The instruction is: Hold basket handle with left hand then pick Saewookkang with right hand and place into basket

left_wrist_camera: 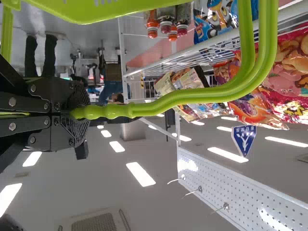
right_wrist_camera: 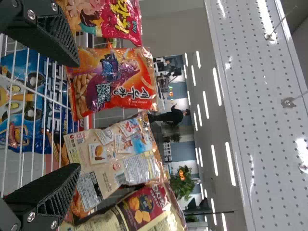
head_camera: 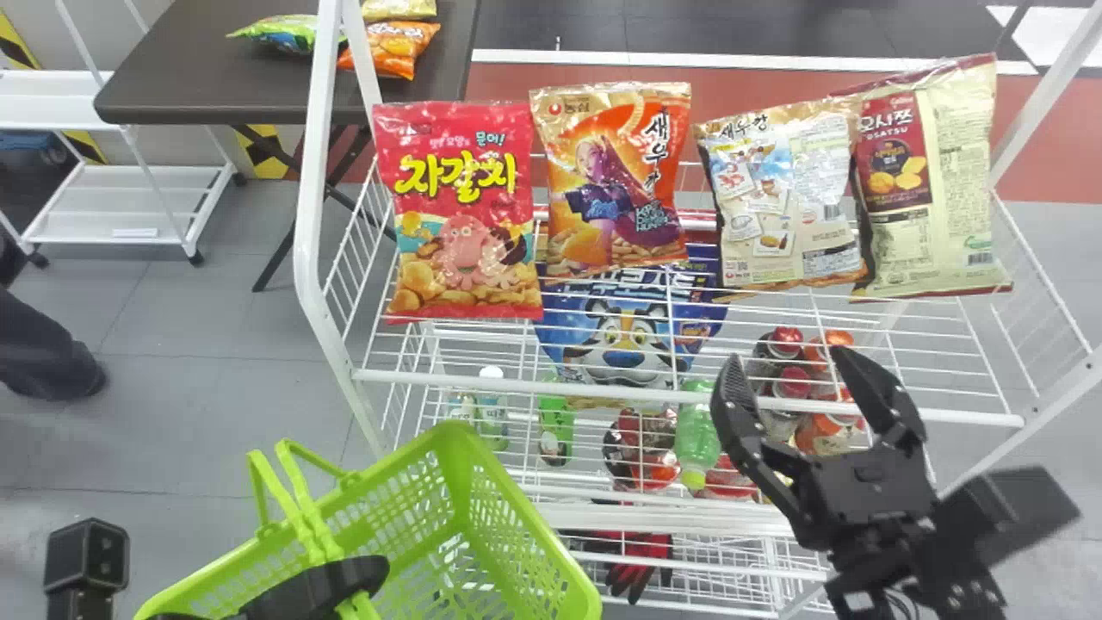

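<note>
We list: right claw [head_camera: 790, 366], spread, before white wire shelf [head_camera: 551, 385]; left claw [head_camera: 344, 579], pinching basket handle [head_camera: 297, 504], dark table [head_camera: 198, 77] beyond.

Head view looks down; wrist views face forward, closer in; all share snack bags [head_camera: 613, 185].

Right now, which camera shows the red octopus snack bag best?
The head view: the red octopus snack bag shows its whole front there. The right wrist view has its yellow lettering, cut off at the edge; the left wrist view, a cut-off part near the green basket handle.
</note>
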Motion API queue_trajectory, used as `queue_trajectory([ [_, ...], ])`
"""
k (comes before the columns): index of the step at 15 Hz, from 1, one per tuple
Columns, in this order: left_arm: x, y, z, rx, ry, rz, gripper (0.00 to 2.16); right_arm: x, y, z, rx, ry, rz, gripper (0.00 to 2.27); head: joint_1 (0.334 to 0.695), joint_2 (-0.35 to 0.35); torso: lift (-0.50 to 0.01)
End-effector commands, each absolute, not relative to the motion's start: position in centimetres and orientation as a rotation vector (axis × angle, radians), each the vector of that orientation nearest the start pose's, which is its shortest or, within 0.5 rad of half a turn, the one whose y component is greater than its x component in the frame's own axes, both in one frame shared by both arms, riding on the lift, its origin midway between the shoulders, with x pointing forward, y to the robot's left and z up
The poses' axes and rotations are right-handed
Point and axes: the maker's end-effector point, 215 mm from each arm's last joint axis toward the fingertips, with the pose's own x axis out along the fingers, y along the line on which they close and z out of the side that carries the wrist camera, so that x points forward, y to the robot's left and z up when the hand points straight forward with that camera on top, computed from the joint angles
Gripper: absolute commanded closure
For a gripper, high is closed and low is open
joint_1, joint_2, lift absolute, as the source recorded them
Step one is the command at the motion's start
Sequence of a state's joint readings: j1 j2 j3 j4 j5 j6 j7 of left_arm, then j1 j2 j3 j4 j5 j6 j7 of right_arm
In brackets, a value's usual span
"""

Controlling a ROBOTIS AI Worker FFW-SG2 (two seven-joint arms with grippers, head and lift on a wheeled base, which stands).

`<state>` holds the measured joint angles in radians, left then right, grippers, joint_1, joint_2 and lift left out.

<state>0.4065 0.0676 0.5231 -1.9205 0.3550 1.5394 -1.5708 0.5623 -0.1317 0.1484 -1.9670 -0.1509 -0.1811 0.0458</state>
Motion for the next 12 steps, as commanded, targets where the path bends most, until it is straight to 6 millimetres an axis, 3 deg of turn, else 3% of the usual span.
queue_trajectory([
  [1, 23.8, 19.2, -38.7, -1.432, 0.783, -0.953, 2.15, 43.7, -12.4, -36.3, 0.115, 0.053, 0.258, 0.06, 0.695, 0.052, -0.019],
  [4, 23.8, 19.3, -38.6, -1.423, 0.784, -0.955, 2.15, 47.0, -9.7, -36.4, 0.106, 0.075, 0.265, 0.06, 0.695, 0.117, -0.019],
  [12, 24.4, 19.9, -38.7, -1.397, 0.792, -0.948, 2.15, 56.7, -3.4, -35.0, 0.035, 0.123, 0.286, 0.06, 0.695, 0.202, -0.019],
])
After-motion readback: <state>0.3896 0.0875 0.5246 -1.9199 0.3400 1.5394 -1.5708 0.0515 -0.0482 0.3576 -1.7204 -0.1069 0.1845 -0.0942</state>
